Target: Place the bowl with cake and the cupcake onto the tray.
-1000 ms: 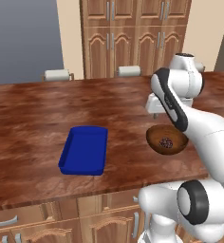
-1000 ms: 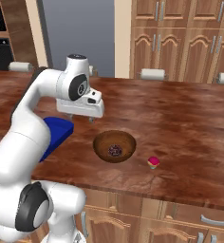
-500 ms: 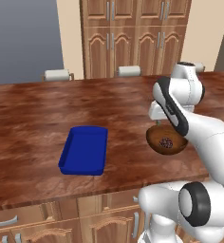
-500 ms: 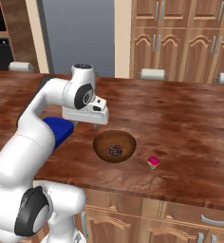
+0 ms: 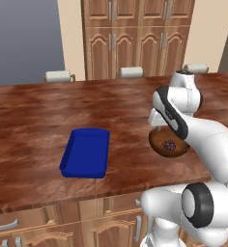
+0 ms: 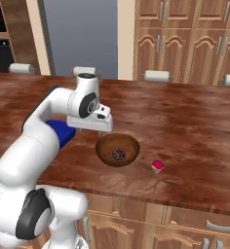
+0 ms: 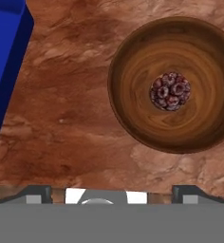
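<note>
Three task things sit on one long brown counter (image 6: 195,121) that runs across the kitchen, with wooden cabinets (image 5: 135,36) along the far wall behind it. Largest of them is the tray (image 5: 86,152), bright blue and rectangular, lying flat on the counter left of the arm; in the right base view its corner (image 6: 63,132) shows from behind the white arm. In the hand view its blue rim (image 7: 7,61) fills the upper left corner. Next comes the bowl with cake (image 6: 118,150), a round brown wooden bowl standing upright near the front edge of the counter, to the right of the tray and apart from it, with a small dark speckled cake piece at its centre. In the hand view the bowl (image 7: 173,83) lies to the upper right. The hand (image 6: 90,130) hangs well above the counter, beside the bowl's left rim, fingers spread wide and holding nothing. Smallest is the cupcake (image 6: 157,166), pink-red on top, standing on the counter just right of the bowl, not touching it.
</note>
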